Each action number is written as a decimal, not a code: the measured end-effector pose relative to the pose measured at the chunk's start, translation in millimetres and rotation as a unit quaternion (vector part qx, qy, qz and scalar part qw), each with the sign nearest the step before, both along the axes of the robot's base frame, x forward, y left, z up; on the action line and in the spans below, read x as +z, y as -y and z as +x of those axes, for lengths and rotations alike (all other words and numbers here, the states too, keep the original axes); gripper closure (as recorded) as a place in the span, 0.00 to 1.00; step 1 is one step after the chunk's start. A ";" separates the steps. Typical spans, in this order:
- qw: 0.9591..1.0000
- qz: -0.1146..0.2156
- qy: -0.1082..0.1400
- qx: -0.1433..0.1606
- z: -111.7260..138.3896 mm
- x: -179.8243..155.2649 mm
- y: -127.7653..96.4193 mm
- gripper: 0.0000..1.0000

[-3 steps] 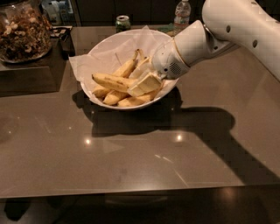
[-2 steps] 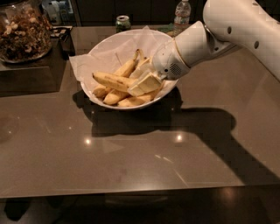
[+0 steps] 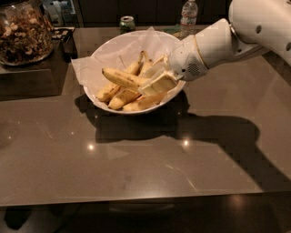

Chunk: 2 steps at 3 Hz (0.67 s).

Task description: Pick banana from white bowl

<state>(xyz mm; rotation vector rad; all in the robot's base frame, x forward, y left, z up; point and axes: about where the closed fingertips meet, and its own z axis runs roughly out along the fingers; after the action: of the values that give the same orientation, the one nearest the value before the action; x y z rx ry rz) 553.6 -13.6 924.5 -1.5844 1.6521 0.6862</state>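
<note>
Two pale, flat fingers of the robot's white two-finger hand are pressed onto the right end of a long, gently curved, brown-flecked yellow banana, so we read the hand as pinching that fruit. The hand sits inside the large, round white bowl, at about 3 o'clock of its hollow, and its thick white arm runs off toward 2 o'clock of the view. The banana stretches from the fingers toward 9 o'clock, its free tip over the bowl's left half. It lies above the other fruit, and we cannot tell whether it touches them. Below it, from 7 to 5 o'clock in the bowl, we see several plainer yellow bananas lying close together. Crinkled white paper lines the bowl and pokes past the rim at 9 o'clock and again near 12 o'clock. The bowl stands on a glossy grey-brown counter, casting a dark shadow toward 6 o'clock. At 10 o'clock from the bowl, well apart, a big glass jar of nuts stands on a dark raised block. Beyond the bowl at 12 o'clock we see a small green can, and at 1 o'clock a clear plastic bottle.
</note>
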 end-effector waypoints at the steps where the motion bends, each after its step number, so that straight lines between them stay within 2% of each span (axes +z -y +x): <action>1: 0.999 0.028 0.039 0.008 -15.6 36.1 10.9 1.00; 2: 0.997 0.050 0.058 0.019 -39.8 62.3 23.5 1.00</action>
<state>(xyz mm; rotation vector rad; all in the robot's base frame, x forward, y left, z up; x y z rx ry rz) 513.8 -37.2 986.9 -1.5580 1.4835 0.6727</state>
